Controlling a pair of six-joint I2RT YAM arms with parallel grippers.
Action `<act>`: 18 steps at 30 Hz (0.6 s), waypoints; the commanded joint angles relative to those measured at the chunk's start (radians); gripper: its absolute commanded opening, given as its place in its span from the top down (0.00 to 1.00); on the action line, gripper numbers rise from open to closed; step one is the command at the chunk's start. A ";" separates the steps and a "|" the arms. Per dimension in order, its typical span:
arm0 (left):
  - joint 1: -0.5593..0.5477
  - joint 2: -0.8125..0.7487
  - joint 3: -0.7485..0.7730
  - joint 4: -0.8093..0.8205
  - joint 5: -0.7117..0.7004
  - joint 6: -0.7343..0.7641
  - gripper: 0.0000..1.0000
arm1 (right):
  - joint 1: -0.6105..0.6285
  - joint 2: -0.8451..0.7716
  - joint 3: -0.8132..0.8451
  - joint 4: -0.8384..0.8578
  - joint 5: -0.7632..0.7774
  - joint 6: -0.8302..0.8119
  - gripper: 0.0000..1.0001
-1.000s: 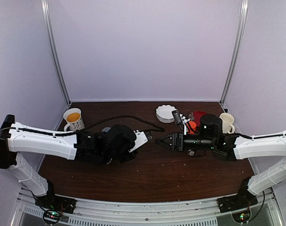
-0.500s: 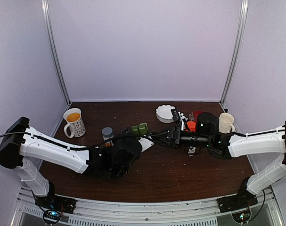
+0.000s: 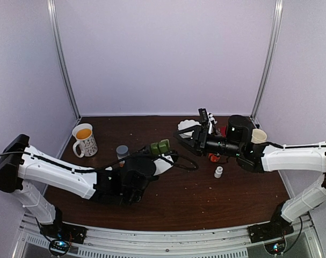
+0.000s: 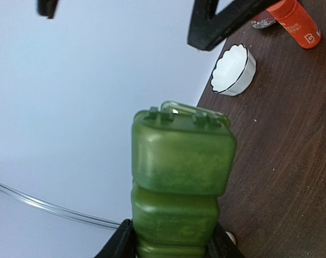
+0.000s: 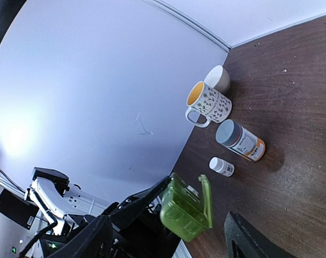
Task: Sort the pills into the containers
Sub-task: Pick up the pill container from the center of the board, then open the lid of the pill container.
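Setting: pale lilac walls (image 3: 163,54) around a dark brown wooden table (image 3: 179,201).
Left gripper (image 4: 171,242): clamped on the lower end of the green pill box (image 4: 179,172), one finger on each side.
Green pill box: held clear of the table, near its middle. It is a short strip of square cells, and the end cell's lid stands open. No writing shows on it.
Right gripper (image 3: 185,141): fingers wide apart with nothing between them, just right of the box.
Orange bottle (image 4: 294,21): standing upright right of centre. It has a white B-like logo in a rounded square, and the rest of the print is too small to read.
Grey-capped bottle (image 5: 239,140): left of the box. Its label is white and orange, with print too small to read.
Mug (image 3: 84,138): far left, white with small dark figures.
White scalloped dish (image 4: 233,70): far side, right of centre.
Small white bottle (image 3: 218,172): upright by the right arm, with no readable writing.
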 commanded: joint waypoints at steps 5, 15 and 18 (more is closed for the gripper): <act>-0.004 -0.001 0.003 0.120 0.026 0.074 0.65 | -0.001 0.035 0.083 -0.088 -0.033 -0.029 0.25; -0.004 0.034 0.009 0.238 0.015 0.190 0.66 | -0.001 0.079 0.108 -0.181 -0.032 -0.056 0.38; -0.004 0.037 0.012 0.241 0.019 0.192 0.66 | -0.001 0.090 0.107 -0.179 -0.043 -0.053 0.51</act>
